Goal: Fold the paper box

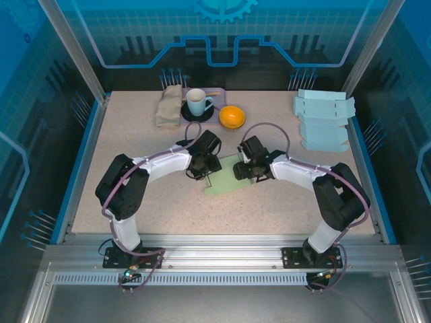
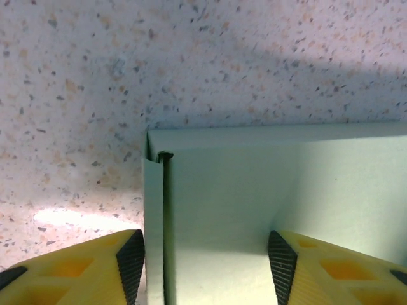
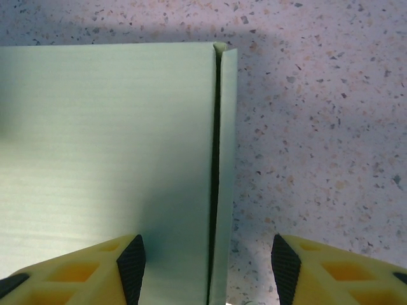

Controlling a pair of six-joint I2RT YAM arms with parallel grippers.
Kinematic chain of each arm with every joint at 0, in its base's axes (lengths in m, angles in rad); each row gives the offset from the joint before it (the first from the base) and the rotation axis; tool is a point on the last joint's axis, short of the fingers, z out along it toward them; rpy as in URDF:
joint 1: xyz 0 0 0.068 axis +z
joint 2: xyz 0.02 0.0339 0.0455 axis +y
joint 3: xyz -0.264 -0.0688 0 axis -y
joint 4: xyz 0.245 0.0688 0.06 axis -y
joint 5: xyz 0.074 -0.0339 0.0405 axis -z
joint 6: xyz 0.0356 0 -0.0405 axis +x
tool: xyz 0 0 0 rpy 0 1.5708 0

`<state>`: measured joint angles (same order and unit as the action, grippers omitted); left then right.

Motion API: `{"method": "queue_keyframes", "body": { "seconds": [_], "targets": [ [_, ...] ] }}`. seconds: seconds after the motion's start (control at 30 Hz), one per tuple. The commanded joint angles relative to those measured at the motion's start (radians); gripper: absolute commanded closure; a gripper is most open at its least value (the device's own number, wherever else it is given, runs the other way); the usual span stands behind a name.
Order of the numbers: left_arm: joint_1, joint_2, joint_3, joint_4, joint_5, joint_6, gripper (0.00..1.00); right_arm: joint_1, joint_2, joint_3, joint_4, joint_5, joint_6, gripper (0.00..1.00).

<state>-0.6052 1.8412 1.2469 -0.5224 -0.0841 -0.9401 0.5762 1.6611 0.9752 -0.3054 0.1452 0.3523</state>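
A flat pale green paper box (image 1: 225, 178) lies mid-table between the two arms. My left gripper (image 1: 202, 165) hangs over its left edge, open. In the left wrist view the box (image 2: 254, 216) has a narrow side flap (image 2: 153, 216) split off by a dark slit, and my left gripper (image 2: 205, 267) straddles that flap edge with wide yellow fingers (image 2: 130, 260). My right gripper (image 1: 246, 168) is over the box's right edge, open. In the right wrist view the box (image 3: 102, 146) shows its own narrow flap (image 3: 224, 165), and the right gripper (image 3: 205, 270) spans it.
A stack of light blue flat boxes (image 1: 323, 121) sits at the back right. A folded cloth (image 1: 168, 104), a white mug (image 1: 197, 102) and an orange bowl (image 1: 231, 117) stand along the back. The speckled table (image 1: 135, 148) has raised blue edges.
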Motion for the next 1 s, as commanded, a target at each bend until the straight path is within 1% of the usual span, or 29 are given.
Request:
{"method": "queue_keyframes", "body": {
  "seconds": [0.0,0.17,0.3,0.37,0.43,0.5,0.67,0.8,0.97],
  "targets": [
    [-0.004,0.014,0.075,-0.079,-0.042,0.056,0.38,-0.021,-0.024,-0.039,-0.03,-0.002,0.05,0.42],
    [-0.004,-0.053,0.065,-0.124,-0.045,0.02,0.22,-0.026,-0.032,-0.055,-0.031,-0.032,0.088,0.42],
    [-0.006,-0.089,0.035,-0.175,-0.011,-0.047,0.18,-0.027,-0.03,-0.055,-0.032,-0.057,0.117,0.42],
    [-0.006,-0.1,0.003,-0.172,0.044,-0.1,0.16,-0.026,-0.029,-0.056,-0.024,-0.07,0.128,0.43],
    [-0.009,-0.109,-0.036,-0.135,0.099,-0.155,0.15,-0.027,-0.031,-0.061,-0.017,-0.076,0.134,0.43],
    [-0.016,-0.113,-0.055,-0.106,0.127,-0.2,0.15,-0.027,-0.03,-0.062,-0.015,-0.077,0.136,0.43],
    [-0.062,-0.078,-0.007,-0.133,0.097,-0.258,0.14,-0.027,-0.029,-0.066,-0.013,-0.078,0.137,0.43],
    [-0.07,-0.051,0.015,-0.151,0.093,-0.299,0.14,-0.029,-0.039,-0.075,-0.012,-0.078,0.138,0.43],
    [-0.078,-0.021,0.064,-0.241,0.078,-0.347,0.11,-0.031,-0.048,-0.086,-0.006,-0.078,0.136,0.43]
  ]
}}
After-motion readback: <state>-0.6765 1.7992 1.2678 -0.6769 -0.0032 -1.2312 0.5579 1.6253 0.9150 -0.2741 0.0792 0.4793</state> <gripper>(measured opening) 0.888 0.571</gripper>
